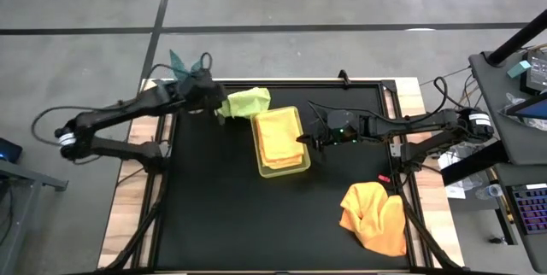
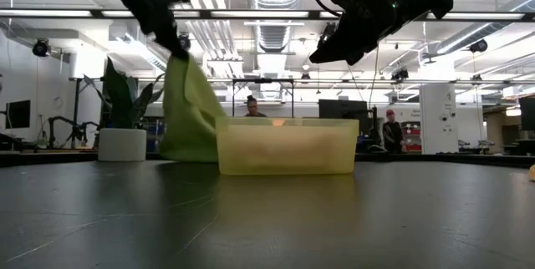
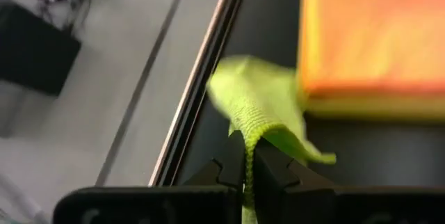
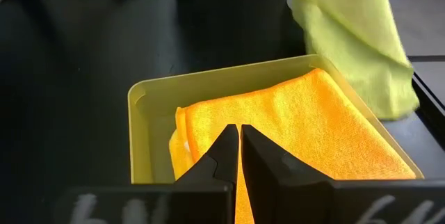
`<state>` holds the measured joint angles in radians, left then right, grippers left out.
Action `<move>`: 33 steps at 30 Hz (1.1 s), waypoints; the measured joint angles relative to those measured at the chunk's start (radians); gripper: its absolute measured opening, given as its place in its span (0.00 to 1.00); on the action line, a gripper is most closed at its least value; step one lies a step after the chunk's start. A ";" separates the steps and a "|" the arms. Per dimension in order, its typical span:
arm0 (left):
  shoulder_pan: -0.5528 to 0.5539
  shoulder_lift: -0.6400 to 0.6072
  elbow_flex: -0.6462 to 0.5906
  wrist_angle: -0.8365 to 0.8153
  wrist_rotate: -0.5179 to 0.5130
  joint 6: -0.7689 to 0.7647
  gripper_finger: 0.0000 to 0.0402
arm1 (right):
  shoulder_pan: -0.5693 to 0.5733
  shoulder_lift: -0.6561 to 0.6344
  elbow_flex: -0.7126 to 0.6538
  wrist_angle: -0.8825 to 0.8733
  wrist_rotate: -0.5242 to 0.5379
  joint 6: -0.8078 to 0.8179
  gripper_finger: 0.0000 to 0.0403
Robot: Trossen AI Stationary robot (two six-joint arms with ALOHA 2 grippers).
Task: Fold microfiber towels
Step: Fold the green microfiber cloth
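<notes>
Left gripper [image 3: 245, 156] lifts the light green towel [image 1: 246, 102] beside the tray [image 1: 295, 168].
Left fingers pinch a fold of it, lower part trailing on the black worktop [image 1: 222, 207]. Right gripper [image 4: 238, 140], fingers shut and empty, hovers over the folded orange towel [image 4: 306, 133] in the tray. Crumpled orange towel [image 1: 374, 215] near the worktop's right front corner.

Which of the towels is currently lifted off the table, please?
The light green towel, pinched in the left end effector; the orange ones lie folded in the tray or crumpled on the table.

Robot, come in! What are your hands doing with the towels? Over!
Left gripper shut on green towel, lifting it. Right gripper shut, empty, above tray holding folded orange towel. Nothing blocking.
</notes>
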<state>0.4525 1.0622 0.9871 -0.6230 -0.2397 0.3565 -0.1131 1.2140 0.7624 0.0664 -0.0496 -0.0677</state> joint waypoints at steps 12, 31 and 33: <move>-0.334 -0.118 -0.010 0.153 0.021 -0.194 0.00 | 0.008 0.000 0.000 0.025 -0.002 -0.002 0.03; -0.809 0.158 -0.045 0.037 0.027 -0.901 0.00 | 0.035 0.000 -0.001 0.022 -0.008 0.007 0.03; -0.819 0.209 -0.045 0.038 0.025 -0.968 0.00 | 0.046 0.000 -0.008 0.022 -0.033 0.018 0.03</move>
<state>-0.3666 1.2713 0.9419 -0.5851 -0.2151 -0.6116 -0.0671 1.2140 0.7548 0.0886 -0.0823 -0.0498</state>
